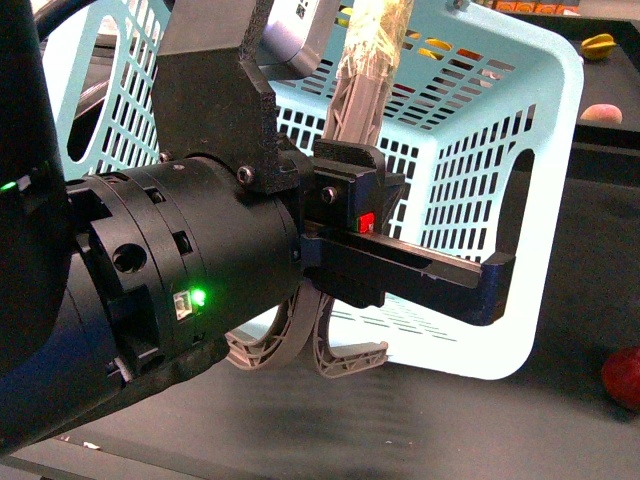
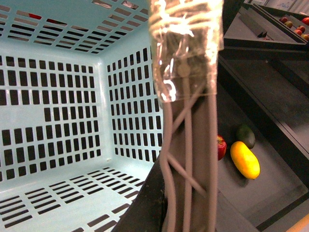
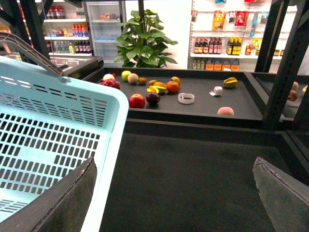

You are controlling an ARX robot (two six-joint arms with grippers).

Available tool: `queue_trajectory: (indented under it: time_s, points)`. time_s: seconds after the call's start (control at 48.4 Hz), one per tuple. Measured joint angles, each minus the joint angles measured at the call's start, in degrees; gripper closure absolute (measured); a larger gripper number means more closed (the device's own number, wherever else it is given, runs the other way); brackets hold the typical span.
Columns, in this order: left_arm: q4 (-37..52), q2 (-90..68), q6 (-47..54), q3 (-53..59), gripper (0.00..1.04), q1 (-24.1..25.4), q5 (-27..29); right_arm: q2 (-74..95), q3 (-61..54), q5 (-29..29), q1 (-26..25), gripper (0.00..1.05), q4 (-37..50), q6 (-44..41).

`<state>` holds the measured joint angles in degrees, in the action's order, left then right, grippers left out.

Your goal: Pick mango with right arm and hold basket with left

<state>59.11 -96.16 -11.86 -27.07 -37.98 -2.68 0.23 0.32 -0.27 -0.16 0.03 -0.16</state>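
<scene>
**Right pincer** (image 3: 174, 164): the two dark grey fingers are spread wide. Nothing is held or touched, and bare black tabletop (image 3: 193, 159) is seen between them. The pincer is placed just beside the rim of the large, light turquoise, slotted plastic basket (image 3: 111, 121).

**Left pincer** (image 1: 308, 350): the black blocky body is seen in front of the basket's side, with curved grey fingers below it. It cannot be told whether these are spread or pressed on anything. In the left wrist view, the grey-brown ribbed pincer fingers wrapped in clear tape (image 2: 186, 48) are seen directly before the lens. In the front view the basket is seen tilted.

**Mango:** the smooth, yellow, oval mango (image 2: 245, 159) is found on the tabletop outside the basket. It lies just beside a dark green fruit (image 2: 246, 135) and near a red apple (image 2: 221, 147), and is touched by neither pincer.
</scene>
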Motion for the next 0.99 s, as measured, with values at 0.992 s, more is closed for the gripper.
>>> queue_trajectory:
  time_s: [0.992]
  points:
    - [0.00,0.04,0.02,0.00,0.99,0.00,0.07,86.29,12.41,-5.75,-19.17,0.08,53.66,-2.32]
